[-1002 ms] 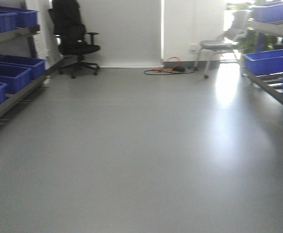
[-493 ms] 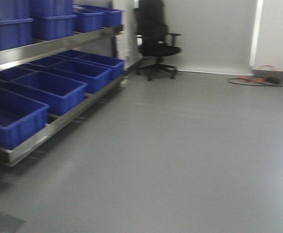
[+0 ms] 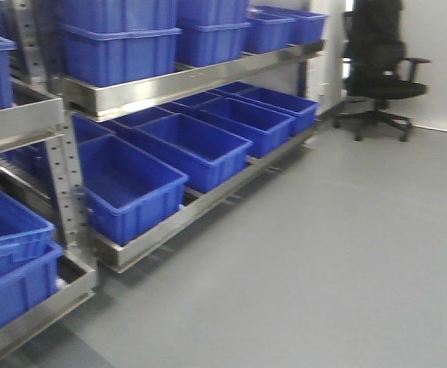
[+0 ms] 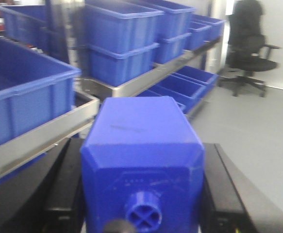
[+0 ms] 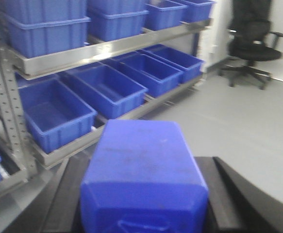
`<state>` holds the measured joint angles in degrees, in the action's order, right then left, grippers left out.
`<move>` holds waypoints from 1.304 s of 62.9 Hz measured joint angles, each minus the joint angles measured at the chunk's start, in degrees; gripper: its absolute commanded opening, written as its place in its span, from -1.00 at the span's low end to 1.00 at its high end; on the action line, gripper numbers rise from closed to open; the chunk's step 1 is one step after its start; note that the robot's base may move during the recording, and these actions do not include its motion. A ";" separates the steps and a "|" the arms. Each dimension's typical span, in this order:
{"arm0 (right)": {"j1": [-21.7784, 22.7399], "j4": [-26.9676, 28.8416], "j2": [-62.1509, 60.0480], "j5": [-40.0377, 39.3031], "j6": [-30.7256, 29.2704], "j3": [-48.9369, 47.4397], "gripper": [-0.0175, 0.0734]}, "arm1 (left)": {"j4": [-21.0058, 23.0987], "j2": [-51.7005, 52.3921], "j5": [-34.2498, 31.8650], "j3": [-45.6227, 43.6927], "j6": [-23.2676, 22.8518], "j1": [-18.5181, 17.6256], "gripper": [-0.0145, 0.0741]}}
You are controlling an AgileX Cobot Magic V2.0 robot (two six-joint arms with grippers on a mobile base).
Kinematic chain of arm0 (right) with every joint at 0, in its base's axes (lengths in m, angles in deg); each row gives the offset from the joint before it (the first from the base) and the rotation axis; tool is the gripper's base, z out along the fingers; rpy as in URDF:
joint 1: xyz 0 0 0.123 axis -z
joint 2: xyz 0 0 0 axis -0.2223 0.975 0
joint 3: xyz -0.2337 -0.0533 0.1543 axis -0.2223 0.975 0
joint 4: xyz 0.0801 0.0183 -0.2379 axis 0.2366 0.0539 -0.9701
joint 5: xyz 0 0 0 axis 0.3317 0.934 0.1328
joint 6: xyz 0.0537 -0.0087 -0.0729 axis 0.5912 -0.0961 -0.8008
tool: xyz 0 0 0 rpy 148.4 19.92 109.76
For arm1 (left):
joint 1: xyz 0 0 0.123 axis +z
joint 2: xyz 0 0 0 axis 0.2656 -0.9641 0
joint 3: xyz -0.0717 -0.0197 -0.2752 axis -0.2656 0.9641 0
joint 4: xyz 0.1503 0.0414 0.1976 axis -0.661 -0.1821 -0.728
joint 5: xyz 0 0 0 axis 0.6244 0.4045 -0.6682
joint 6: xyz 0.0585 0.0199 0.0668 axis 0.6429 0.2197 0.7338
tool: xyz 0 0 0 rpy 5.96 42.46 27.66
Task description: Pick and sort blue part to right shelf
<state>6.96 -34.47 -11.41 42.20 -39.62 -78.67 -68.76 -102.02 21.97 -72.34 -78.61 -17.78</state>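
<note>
1. Two loads, two pincers: the right gripper (image 5: 145, 189) is clamped fairly wide on the blue part (image 5: 143, 155). Its flat rectangular cap points toward the camera, its black fingers (image 5: 63, 204) press both flanks, and it faces the steel rack (image 3: 185, 80).
2. The left gripper (image 4: 141, 189) grips a look-alike, the knobbed blue block (image 4: 141, 136), also facing the rack. Releasing the wrong hand would sort the wrong piece.
3. The sides look smooth and, by appearance, only friction holds them. A jolt from the mobile base could drop the part onto the grey floor (image 3: 338, 253) in front of the rack.
4. Identical blue bins (image 3: 131, 184) fill the rack. If this is not the right shelf, a drop here misfiles the part.
5. The rack's perforated upright (image 3: 68, 184) looms near the front camera, and a tight turn could clip it.
</note>
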 measured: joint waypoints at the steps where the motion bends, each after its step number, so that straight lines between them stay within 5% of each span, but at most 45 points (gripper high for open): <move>1: 0.00 0.00 0.00 0.00 0.00 0.00 0.28 | 0.00 0.00 0.00 0.00 0.00 0.00 0.15; 82: 0.00 0.00 0.00 0.00 0.00 0.00 0.28 | 0.00 0.00 0.00 0.00 0.00 0.00 0.15</move>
<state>6.96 -34.47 -11.41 42.20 -39.62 -78.67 -68.76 -102.02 21.97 -72.34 -78.61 -17.78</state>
